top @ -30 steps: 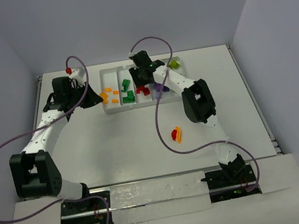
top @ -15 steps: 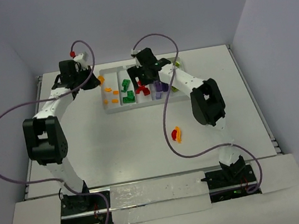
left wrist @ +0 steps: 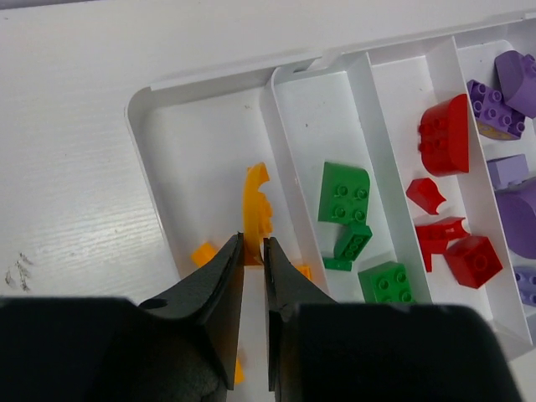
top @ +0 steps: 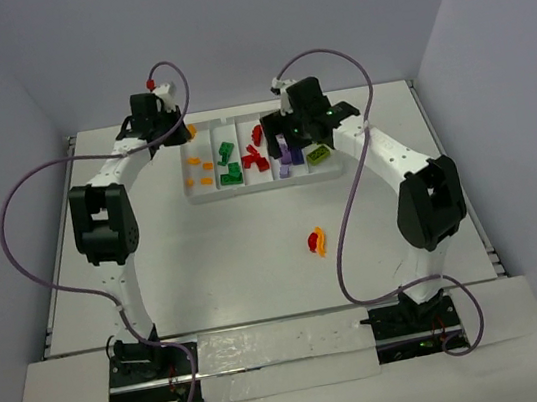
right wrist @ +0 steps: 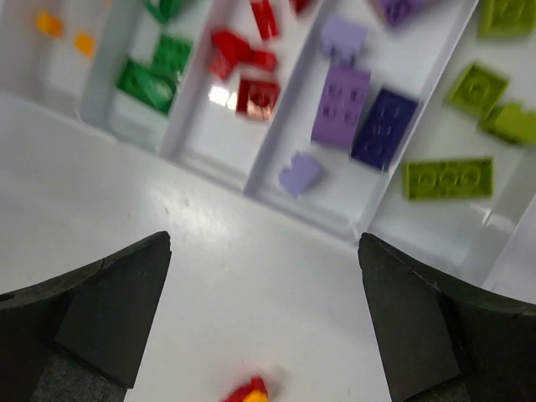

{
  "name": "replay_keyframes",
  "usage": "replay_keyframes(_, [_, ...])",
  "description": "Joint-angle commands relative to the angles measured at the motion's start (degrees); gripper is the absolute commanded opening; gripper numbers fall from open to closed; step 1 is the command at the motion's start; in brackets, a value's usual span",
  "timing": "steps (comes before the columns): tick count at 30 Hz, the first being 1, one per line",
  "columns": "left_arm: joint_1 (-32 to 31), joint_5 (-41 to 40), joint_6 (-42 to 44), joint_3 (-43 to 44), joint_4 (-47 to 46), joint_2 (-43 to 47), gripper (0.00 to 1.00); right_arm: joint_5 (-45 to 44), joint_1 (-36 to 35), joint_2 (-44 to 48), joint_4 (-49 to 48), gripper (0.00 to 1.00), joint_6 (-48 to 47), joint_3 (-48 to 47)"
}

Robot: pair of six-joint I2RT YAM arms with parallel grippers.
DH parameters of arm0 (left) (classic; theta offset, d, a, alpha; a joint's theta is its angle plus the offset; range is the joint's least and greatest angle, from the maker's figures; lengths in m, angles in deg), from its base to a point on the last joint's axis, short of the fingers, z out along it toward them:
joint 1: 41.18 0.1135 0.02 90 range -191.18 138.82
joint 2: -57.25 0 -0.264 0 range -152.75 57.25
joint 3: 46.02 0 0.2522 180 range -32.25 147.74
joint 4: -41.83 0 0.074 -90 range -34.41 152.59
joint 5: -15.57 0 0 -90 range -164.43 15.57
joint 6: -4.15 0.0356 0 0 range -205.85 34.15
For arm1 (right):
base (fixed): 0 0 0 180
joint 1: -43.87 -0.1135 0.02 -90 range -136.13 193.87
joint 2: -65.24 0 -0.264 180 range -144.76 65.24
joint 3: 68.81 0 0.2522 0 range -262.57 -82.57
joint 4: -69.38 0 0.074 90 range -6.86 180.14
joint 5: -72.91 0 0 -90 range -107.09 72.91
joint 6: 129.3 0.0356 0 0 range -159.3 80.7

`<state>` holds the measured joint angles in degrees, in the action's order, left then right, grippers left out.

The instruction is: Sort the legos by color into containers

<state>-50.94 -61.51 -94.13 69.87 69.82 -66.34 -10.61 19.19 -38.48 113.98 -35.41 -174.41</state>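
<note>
The white tray holds legos in its containers by colour: orange, green, red, purple and lime. My left gripper hangs over the orange container's far end. In the left wrist view its tips pinch a curved orange lego above that compartment. My right gripper stands wide open over the tray's purple side with nothing between its fingers. A red and an orange lego lie together on the table.
The left wrist view shows green, red and purple bricks in neighbouring compartments. The right wrist view shows the tray's near wall and the loose red-orange pair below. Purple cables loop over both arms.
My left arm swung right and back to the tray's orange end, carrying the orange lego. My right gripper opened wide and shifted right over the purple and lime side.
</note>
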Motion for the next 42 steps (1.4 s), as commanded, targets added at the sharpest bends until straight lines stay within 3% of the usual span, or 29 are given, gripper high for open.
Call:
replay_keyframes(1, [-0.3, -2.9, -0.2, 5.5, 1.0, -3.1, 0.24, 1.2, -0.4, 5.0, 4.0, 1.00, -1.5, 6.9])
replay_keyframes(8, [-0.6, -5.4, -0.5, 8.4, 1.7, -6.0, 0.28, 3.1, -0.3, 11.0, 6.9, 1.00, -3.2, 17.5])
replay_keyframes(12, [-0.7, -4.0, -0.4, 10.5, 3.6, -6.8, 0.49, 4.7, -0.1, 12.8, 9.5, 0.99, -3.2, 19.3])
replay_keyframes(16, [-0.9, -1.9, -0.9, 10.1, 4.4, -4.0, 0.60, 6.5, -0.1, 13.8, 11.8, 0.95, -5.2, 21.1])
replay_keyframes(26, [-2.5, 0.4, 1.9, -2.9, 5.6, 14.6, 0.62, 11.0, -0.1, 14.4, 17.7, 0.79, -10.8, 25.9])
replay_keyframes(33, [-2.5, 2.6, 2.0, -12.6, 7.1, 25.1, 0.63, 15.6, 0.2, 11.4, 18.4, 0.57, -13.6, 27.7])
replay_keyframes(42, [-2.5, 4.2, 2.0, -17.8, 7.8, 31.1, 0.62, 20.6, 3.4, 6.5, 18.2, 0.54, -14.1, 28.2])
